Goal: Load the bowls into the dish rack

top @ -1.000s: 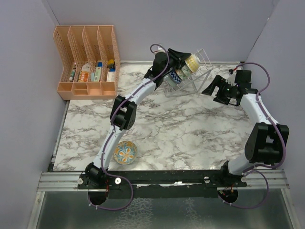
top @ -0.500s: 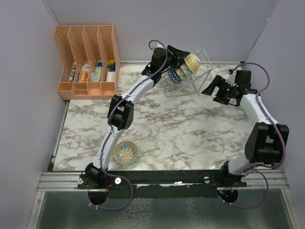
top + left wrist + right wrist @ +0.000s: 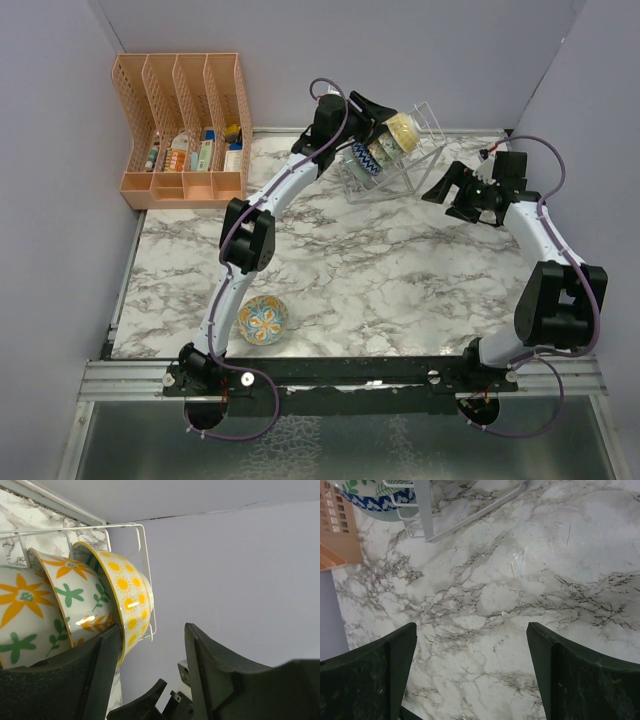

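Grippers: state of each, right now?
Left gripper: open, holding nothing, close by the yellow bowl.
Right gripper: open, empty.

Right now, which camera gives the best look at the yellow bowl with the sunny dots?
The left wrist view: it shows the yellow bowl close up, standing on edge at the end of the rack. The overhead view shows it only small, pattern hard to read. The right wrist view misses it.
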You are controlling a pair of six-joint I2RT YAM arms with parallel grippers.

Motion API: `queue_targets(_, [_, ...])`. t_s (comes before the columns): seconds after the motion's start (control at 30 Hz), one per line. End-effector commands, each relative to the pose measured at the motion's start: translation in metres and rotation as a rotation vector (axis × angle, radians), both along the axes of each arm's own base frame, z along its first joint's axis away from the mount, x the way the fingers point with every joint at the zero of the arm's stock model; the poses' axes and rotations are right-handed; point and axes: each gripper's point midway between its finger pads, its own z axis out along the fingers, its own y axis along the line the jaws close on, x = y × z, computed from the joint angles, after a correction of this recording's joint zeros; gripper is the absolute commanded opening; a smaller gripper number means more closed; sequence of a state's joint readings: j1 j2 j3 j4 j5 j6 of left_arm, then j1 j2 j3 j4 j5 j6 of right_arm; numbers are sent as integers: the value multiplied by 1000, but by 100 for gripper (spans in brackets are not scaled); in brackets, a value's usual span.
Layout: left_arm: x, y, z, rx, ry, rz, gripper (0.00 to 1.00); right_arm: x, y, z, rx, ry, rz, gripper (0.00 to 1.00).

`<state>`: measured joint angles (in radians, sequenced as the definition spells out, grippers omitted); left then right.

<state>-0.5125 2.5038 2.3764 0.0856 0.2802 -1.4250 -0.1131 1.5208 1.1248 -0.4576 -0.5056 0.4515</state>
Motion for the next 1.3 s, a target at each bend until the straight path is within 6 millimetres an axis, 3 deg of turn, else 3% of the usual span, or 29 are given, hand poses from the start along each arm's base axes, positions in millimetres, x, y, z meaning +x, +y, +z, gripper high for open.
queue_targets(0.0, [-15, 13, 46, 15, -76, -17, 57, 1, 3, 14, 28, -57, 11, 91])
queue_targets(0.47, [-30, 29, 46, 131, -92, -21, 67, 2, 4, 19, 35, -66, 12, 91])
queue_targets(0.6, [-42, 45, 66, 186, -143, -4, 71, 2, 4, 22, 35, -73, 13, 91])
queue_targets(0.67, [-52, 53, 81, 222, -190, -4, 81, 2, 4, 24, 35, -76, 13, 91])
queue_targets(0.73, [-66, 63, 96, 269, -243, -7, 98, 1, 4, 25, 34, -77, 12, 91])
queue_targets(0.8, [-86, 72, 111, 314, -295, -27, 99, 1, 4, 27, 35, -80, 13, 91])
queue_targets(0.93, [-129, 92, 96, 395, -291, -78, 99, 1, 5, 29, 40, -83, 14, 91])
queue_targets(1.0, [-155, 106, 68, 462, -240, -106, 99, 1, 5, 30, 40, -87, 17, 91])
queue_targets(1.27, [-295, 164, -18, 933, -68, -175, 94, -3, 6, 29, 44, -84, 21, 91])
